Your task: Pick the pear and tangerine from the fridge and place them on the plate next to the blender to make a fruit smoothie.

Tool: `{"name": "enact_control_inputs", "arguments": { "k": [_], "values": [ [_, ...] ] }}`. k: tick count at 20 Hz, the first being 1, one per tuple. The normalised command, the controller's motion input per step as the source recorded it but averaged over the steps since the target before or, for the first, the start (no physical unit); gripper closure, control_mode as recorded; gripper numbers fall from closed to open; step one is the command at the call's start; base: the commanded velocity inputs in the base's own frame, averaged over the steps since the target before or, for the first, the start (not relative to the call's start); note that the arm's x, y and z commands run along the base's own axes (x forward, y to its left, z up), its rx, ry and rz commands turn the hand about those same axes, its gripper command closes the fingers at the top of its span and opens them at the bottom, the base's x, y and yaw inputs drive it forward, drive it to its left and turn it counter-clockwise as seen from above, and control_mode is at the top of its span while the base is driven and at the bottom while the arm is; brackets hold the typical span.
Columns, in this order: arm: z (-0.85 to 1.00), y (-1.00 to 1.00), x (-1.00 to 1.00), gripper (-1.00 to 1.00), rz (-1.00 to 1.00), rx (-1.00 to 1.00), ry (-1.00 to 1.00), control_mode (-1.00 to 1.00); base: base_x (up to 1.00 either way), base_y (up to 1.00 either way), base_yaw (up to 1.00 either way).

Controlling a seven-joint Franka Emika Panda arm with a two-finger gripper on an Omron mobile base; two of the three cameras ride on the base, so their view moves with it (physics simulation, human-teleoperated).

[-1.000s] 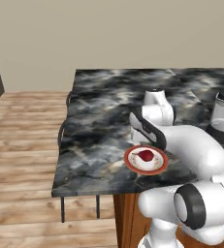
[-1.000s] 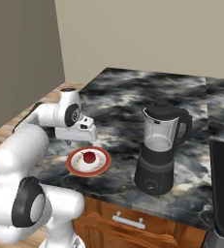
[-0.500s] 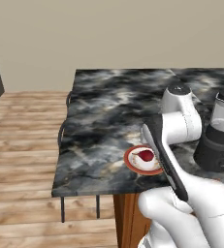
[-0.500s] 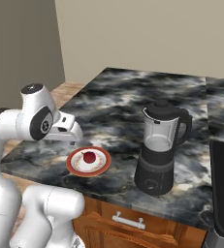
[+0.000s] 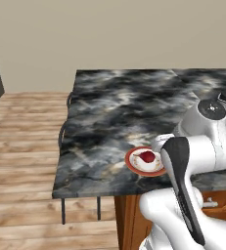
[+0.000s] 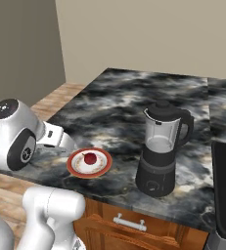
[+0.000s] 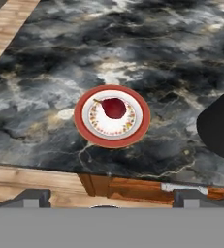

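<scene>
in the left base view, a red-rimmed plate [image 5: 145,161] is sitting near the front edge of the dark marbled counter [image 5: 119,112], carrying one small dark-red fruit [image 5: 147,156], likely the pear, while the white arm is folding over beside it. in the right base view, the plate is lying just left of the blender [image 6: 162,146], apart from it, presumably staged there for the smoothie. in the hand view, the gripper [image 7: 108,197] is hovering off the counter's edge, fingertips far apart and pinching nothing; the fruit is showing a thin stem, resting on the plate's pale centre.
</scene>
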Motion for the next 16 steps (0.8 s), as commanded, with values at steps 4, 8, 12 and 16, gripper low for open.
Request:
{"name": "enact_control_inputs", "arguments": {
  "k": [4, 8, 12, 16],
  "values": [
    [0.00, 0.00, 0.00, -1.00, 0.00, 0.00, 0.00, 1.00, -0.16, -0.02, -0.11],
    [0.00, 0.00, 0.00, -1.00, 0.00, 0.00, 0.00, 1.00, -0.14, -0.22, -0.63],
    [0.00, 0.00, 0.00, -1.00, 0.00, 0.00, 0.00, 1.00, 0.00, -0.33, -0.78],
    [0.00, 0.00, 0.00, -1.00, 0.00, 0.00, 0.00, 1.00, 0.00, -0.34, -0.82]
  ]
}}
